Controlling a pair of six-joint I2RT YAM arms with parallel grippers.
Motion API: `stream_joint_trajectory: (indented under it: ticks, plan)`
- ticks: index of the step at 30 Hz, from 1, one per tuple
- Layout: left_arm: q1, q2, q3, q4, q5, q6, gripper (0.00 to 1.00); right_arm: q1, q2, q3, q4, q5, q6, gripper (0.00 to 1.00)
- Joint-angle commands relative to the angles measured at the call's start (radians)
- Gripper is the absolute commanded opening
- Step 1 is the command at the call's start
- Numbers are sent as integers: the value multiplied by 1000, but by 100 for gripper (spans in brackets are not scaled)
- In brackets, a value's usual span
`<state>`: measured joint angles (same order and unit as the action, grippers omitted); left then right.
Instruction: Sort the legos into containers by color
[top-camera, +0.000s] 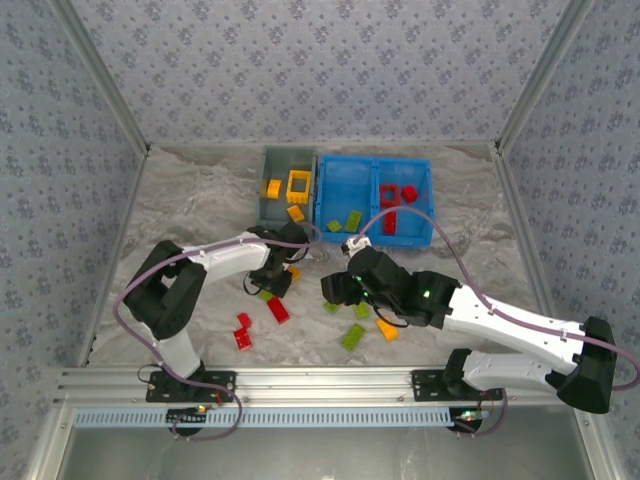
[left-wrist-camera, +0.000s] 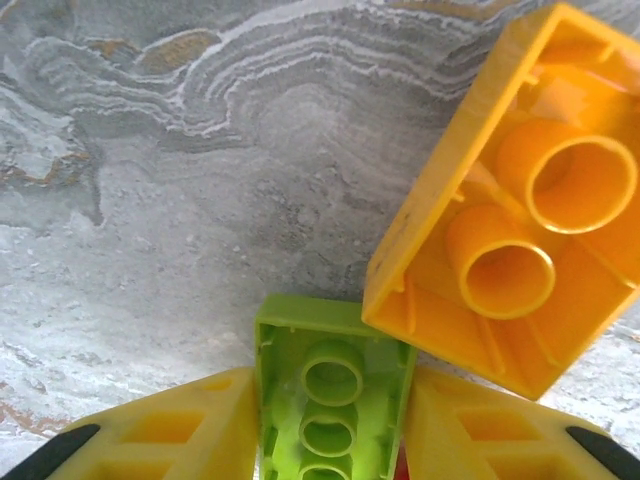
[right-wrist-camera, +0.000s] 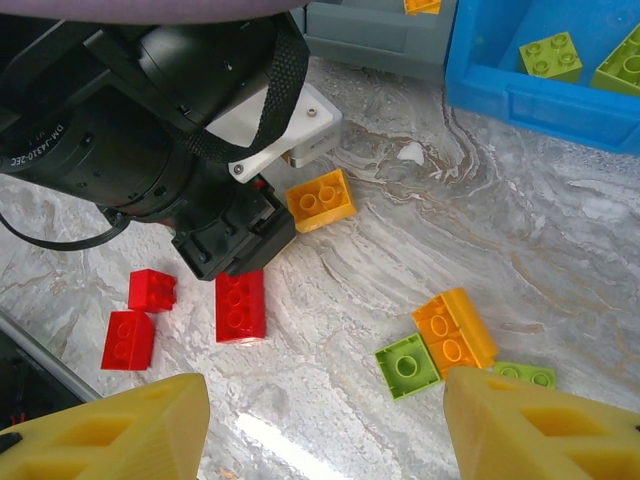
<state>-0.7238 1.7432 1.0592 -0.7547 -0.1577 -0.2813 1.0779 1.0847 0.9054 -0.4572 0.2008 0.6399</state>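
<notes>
Left gripper (left-wrist-camera: 331, 405) is sitting right up against the lens – its yellow fingers (left-wrist-camera: 160, 440) are pressing on both sides of a lime green brick (left-wrist-camera: 330, 385), which is lying underside up with its round tubes showing. The bottom edge is cutting that brick off, so I can't tell how long it is. Just to its right a yellow-orange brick (left-wrist-camera: 505, 200) is lying upside down too.

Right gripper (right-wrist-camera: 320, 390) is hanging over the marbled table (right-wrist-camera: 400, 260) with its fingers spread wide and nothing between them. One of them is half hiding another green piece (right-wrist-camera: 527, 375). Past that, a red brick (right-wrist-camera: 240, 305) and two smaller reds are lying loose by the left arm (right-wrist-camera: 120, 110).

Farthest back – the grey bin (top-camera: 268, 205) is holding yellow pieces, including an open frame (top-camera: 299, 183). The blue bin (top-camera: 375, 162) is holding greens in its left compartment and reds in its right.
</notes>
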Motion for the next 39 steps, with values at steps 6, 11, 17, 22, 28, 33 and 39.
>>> stream_joint_trajectory:
  ticks: [6,11,17,22,28,33,39]
  plan:
    - [5,-165,15,-75,-134,-22,38,12,-26,38,-9,46,-33,66]
    - [-14,-247,188,-157,-96,-18,38,10,-88,54,-15,132,-81,66]
    - [-86,-109,507,-135,-28,-37,38,-5,-165,20,53,298,-96,69]
    - [-94,113,771,-104,10,-56,38,-23,-214,-31,145,412,-130,72]
    - [-98,386,1057,-121,-62,-83,38,-74,-272,-54,149,452,-134,75]
    - [-81,543,1158,-113,-141,-115,38,-109,-304,-60,124,416,-111,76]
    - [-58,666,1259,-113,-105,-130,38,-117,-315,-72,98,386,-93,75]
